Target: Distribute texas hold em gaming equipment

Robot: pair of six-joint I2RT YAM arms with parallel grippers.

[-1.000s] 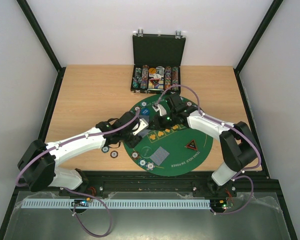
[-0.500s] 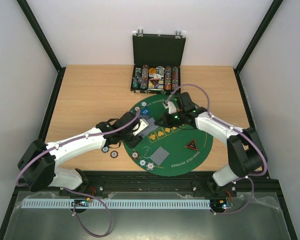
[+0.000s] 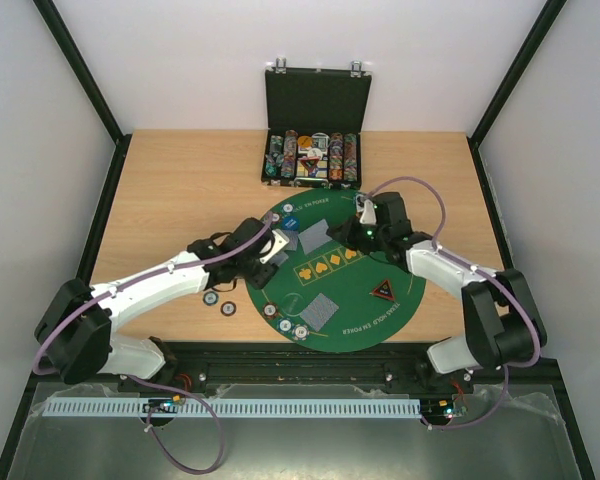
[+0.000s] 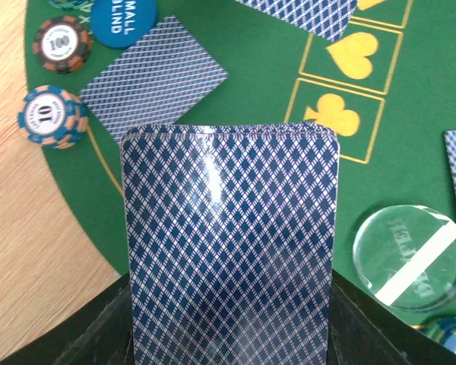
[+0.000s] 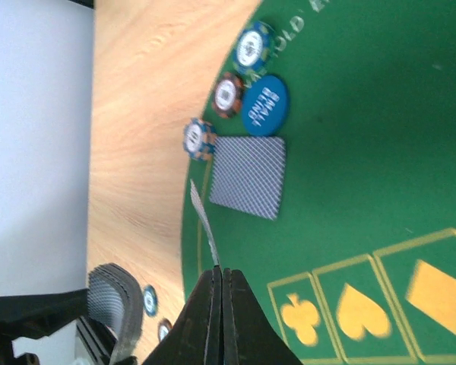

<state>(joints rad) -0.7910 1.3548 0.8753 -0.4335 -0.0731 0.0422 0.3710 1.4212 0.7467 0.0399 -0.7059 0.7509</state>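
Note:
My left gripper (image 3: 273, 251) is shut on a deck of blue-backed playing cards (image 4: 229, 243) over the left edge of the green round mat (image 3: 360, 310). My right gripper (image 5: 222, 270) is shut on a single card (image 5: 204, 224), seen edge-on and held above the mat; in the top view this card (image 3: 313, 237) is right of the deck. One card (image 5: 248, 176) lies flat on the mat by the blue small-blind button (image 5: 264, 105) and striped chips (image 5: 229, 94). Another card (image 3: 323, 311) lies near the front. The black-and-red triangular marker (image 3: 383, 291) is at the right.
The open black case (image 3: 313, 150) with chip rows stands at the back of the wooden table. Two chips (image 3: 220, 301) lie on the wood left of the mat, and more chips (image 3: 285, 322) at its front edge. A clear dealer button (image 4: 410, 256) lies beside the deck.
My right gripper has drawn back to the right from the deck, taking one card with it. My left gripper with the deck has shifted slightly.

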